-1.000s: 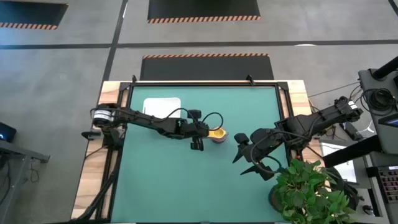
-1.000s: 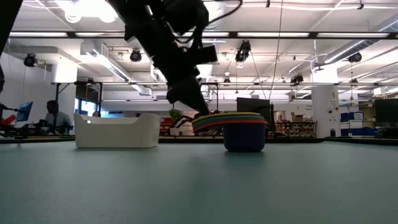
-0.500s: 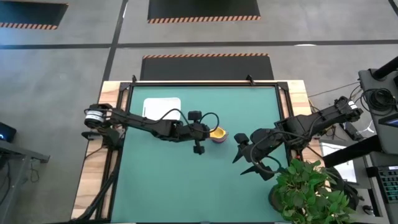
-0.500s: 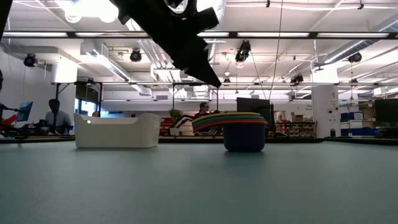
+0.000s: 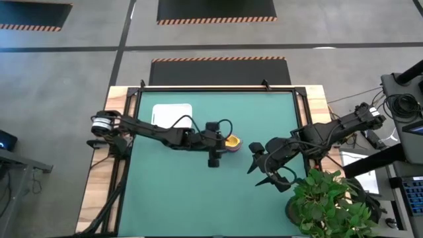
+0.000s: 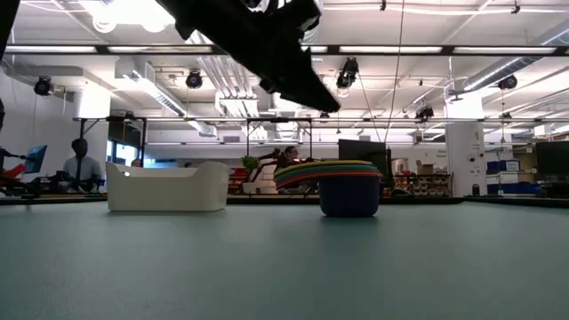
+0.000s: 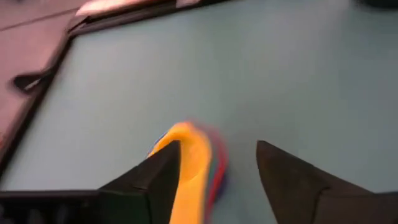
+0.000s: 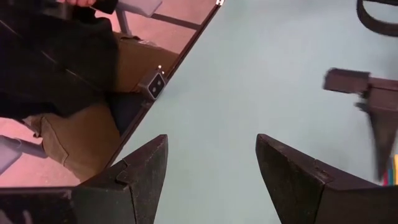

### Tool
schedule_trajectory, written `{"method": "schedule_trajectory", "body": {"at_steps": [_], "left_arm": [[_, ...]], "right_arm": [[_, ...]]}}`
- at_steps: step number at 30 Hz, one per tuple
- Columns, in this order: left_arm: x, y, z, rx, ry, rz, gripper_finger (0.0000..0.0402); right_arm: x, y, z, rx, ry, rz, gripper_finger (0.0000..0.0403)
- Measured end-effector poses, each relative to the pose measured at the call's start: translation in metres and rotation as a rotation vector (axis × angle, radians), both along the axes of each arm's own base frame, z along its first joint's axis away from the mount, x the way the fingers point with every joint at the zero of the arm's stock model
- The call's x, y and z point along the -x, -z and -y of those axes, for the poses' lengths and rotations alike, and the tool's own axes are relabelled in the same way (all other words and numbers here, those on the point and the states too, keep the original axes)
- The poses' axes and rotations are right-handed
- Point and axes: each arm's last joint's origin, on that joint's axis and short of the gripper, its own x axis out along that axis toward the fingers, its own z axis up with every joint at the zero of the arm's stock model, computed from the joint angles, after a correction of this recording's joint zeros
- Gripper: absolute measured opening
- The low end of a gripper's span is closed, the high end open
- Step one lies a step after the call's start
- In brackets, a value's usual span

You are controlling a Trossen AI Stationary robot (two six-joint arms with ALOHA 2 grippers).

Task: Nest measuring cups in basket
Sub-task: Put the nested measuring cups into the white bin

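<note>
We count one nested stack of measuring cups [image 6: 331, 176] on the table, outside the single white basket [image 6: 167, 186]; left gripper [image 7: 214, 177], shut a second ago, now spread and empty above it; right gripper [image 8: 211, 168] open, apart.

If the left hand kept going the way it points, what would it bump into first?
Probably the stack of colourful plastic measuring cups, just ahead between the open left hand's fingers, though depth is hard to judge.

A green table [image 5: 198, 198] carries the white basket [image 5: 172, 114] and nested measuring cups [image 5: 232, 141].
</note>
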Motion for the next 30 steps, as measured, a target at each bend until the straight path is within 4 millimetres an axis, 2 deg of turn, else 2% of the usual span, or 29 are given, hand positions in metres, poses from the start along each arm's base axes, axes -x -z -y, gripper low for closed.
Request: {"method": "schedule_trajectory", "body": {"at_steps": [3, 7, 11, 16, 21, 30], "left_arm": [[-0.008, 0.003, 0.008, 0.014, 0.071, 0.062, 0.0209], [-0.013, 0.011, 0.017, -0.045, 0.117, 0.060, 0.0214], [-0.019, 0.013, 0.018, -0.054, 0.115, 0.067, 0.0215], [-0.032, 0.026, 0.019, -0.067, 0.107, 0.039, 0.0215], [-0.041, 0.034, 0.018, -0.124, 0.095, 0.010, 0.0215], [-0.040, 0.038, 0.013, -0.138, 0.064, -0.021, 0.0225]], "right_arm": [[0.000, 0.002, 0.000, 0.001, -0.001, -0.004, 0.0231], [0.001, 0.004, 0.000, 0.003, -0.001, -0.010, 0.0231], [0.003, 0.005, 0.001, 0.002, 0.002, -0.020, 0.0231], [0.007, 0.004, 0.001, 0.005, -0.005, -0.018, 0.0231], [0.019, 0.002, 0.005, 0.002, -0.017, 0.029, 0.0231], [0.046, 0.009, 0.016, -0.009, -0.052, 0.223, 0.0231]]}}
